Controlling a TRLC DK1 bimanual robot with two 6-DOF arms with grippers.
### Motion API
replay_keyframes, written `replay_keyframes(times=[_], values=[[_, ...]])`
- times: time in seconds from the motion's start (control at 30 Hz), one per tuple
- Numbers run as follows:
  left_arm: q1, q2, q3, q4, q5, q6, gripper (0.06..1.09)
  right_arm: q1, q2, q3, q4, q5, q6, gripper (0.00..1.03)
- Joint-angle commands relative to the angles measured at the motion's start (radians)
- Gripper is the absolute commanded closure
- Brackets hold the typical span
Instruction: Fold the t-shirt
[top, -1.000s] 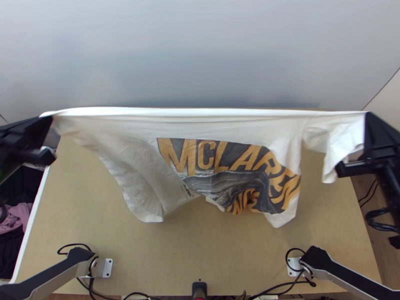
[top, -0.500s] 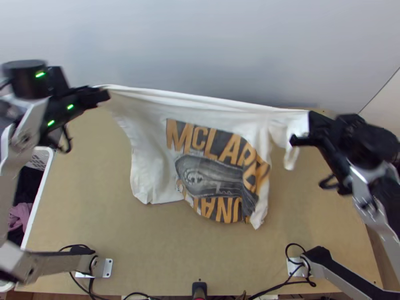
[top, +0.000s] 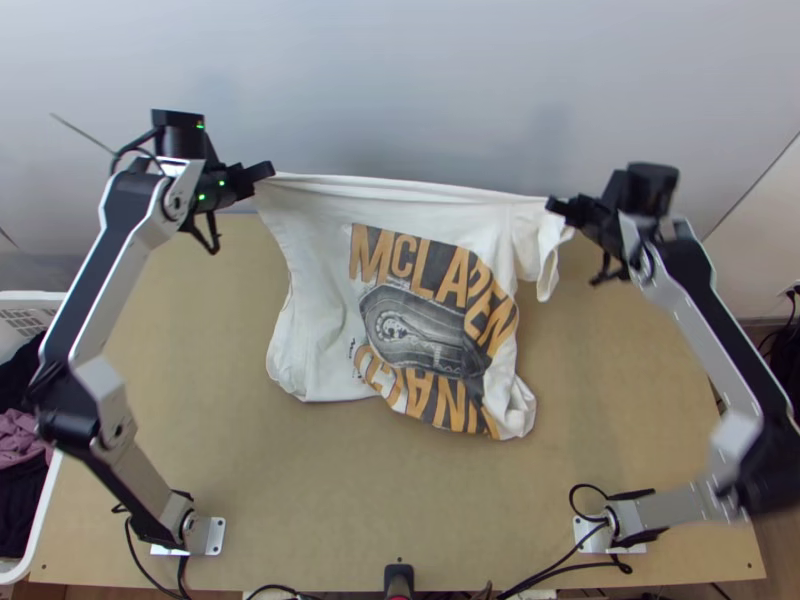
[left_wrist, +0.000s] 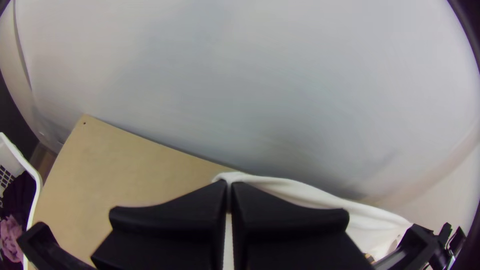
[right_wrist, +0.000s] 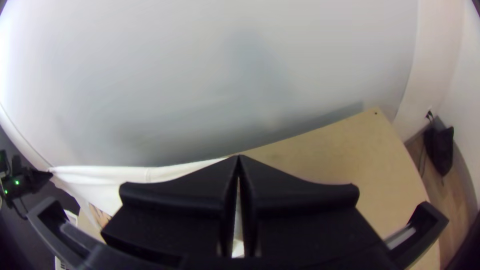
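1. T-shirt (top: 315, 340): white, printed, held up over the counter (top: 640, 410), far edge drawn taut, near part loosely rumpled.
2. Left claw (top: 269, 171): at far left, clamped on one end of the taut edge.
3. Right claw (top: 555, 206): at far right, clamped on the opposite end; a short flap hangs beside it.
4. Basket (top: 28, 298): left of the counter.

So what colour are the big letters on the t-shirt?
The letters on the t-shirt are orangey-yellow, seen best in the top view.
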Motion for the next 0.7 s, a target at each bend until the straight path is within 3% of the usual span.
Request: replay_keyframes(times=[0.0,0.47,0.5,0.53,0.6,0.63,0.67], values=[[0.032,0.19,0.096,0.038,-0.007,-0.029,1.05,-0.063,0.336,0.272,-0.108,-0.08,0.127,1.0],[0.032,0.362,0.193,0.073,-0.005,-0.052,1.04,-0.064,0.561,0.478,-0.177,-0.138,0.288,1.0],[0.029,0.362,0.193,0.069,-0.005,-0.054,1.03,-0.061,0.56,0.49,-0.182,-0.138,0.289,0.87],[0.026,0.354,0.193,0.056,-0.005,-0.055,0.97,-0.058,0.555,0.501,-0.199,-0.137,0.295,0.67],[0.018,0.328,0.193,0.021,0.029,-0.054,0.59,-0.052,0.54,0.501,-0.211,-0.137,0.303,0.28],[0.016,0.316,0.194,-0.008,0.067,-0.06,0.4,-0.051,0.532,0.501,-0.222,-0.137,0.303,0.15],[0.013,0.305,0.197,-0.036,0.098,-0.067,0.27,-0.051,0.526,0.498,-0.225,-0.137,0.301,0.1]])
